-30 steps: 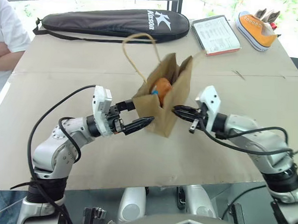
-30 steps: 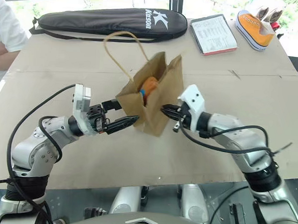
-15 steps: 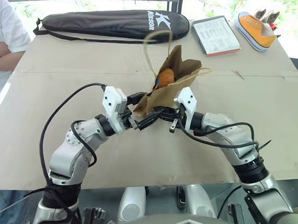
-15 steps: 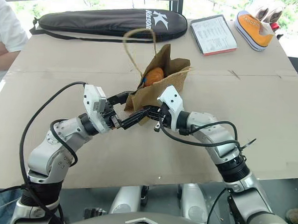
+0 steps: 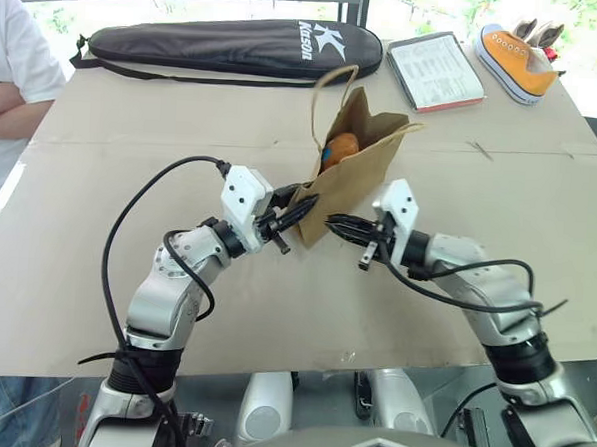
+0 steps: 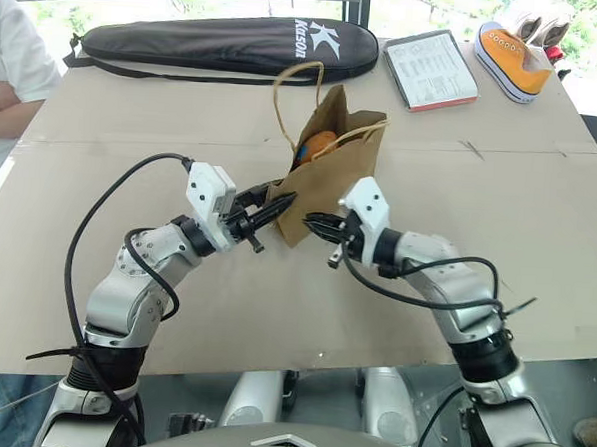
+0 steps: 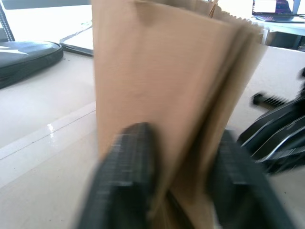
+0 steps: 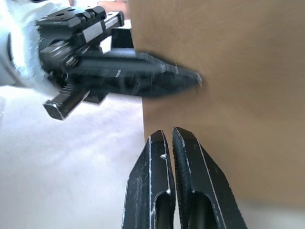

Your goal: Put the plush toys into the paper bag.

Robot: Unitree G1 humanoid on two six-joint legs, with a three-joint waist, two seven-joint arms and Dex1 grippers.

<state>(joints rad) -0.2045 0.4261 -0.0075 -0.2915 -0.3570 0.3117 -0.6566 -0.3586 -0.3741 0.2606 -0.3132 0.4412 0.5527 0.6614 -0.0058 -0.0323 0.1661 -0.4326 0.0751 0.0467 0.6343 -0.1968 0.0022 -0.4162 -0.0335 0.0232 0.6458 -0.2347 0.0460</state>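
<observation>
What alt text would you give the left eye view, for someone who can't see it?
A paper bag stands on a cardboard-covered table, an orange-brown toy showing inside, with the left gripper at its lower corner and the right gripper, shut, beside its base. Behind lie a black case, a booklet and an orange sneaker.

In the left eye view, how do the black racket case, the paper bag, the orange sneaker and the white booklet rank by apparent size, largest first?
1. black racket case, clearly longest.
2. paper bag, though it stands nearer the camera.
3. white booklet and orange sneaker: they look alike, so no ranking between them.
</observation>
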